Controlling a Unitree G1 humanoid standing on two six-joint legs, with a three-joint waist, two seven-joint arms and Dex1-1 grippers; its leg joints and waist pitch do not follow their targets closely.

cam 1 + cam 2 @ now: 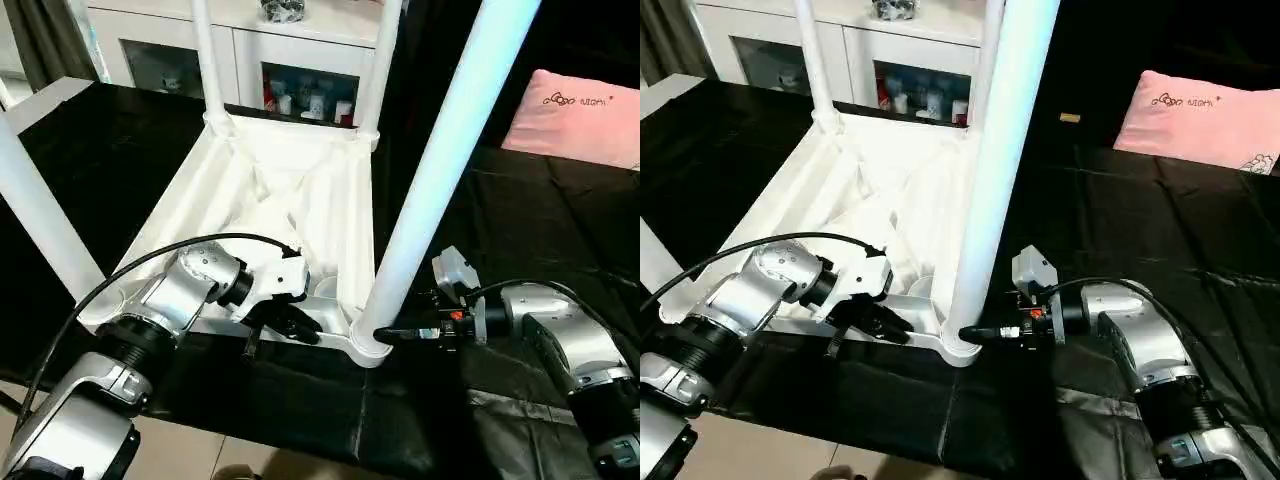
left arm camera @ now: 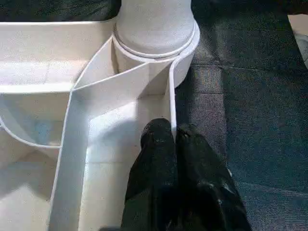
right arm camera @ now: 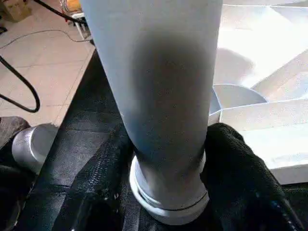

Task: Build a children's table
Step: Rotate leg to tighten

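A black cloth (image 1: 520, 230) covers the whole work surface, creased and slightly glossy, its near edge hanging over a pale tiled floor (image 1: 190, 455). Directly on the cloth lies the white tabletop (image 1: 300, 190), upside down with its ribbed underside facing up — its far end toward the white glass-door cabinet (image 1: 290, 60), its near rim close to the cloth's front edge. A pink pillow (image 1: 1205, 120) rests on the cloth at the far right, well apart from the tabletop — dark cloth between them.

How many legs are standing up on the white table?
4: near-right leg between the right gripper's fingers, near-left leg, far-left leg, far-right leg.
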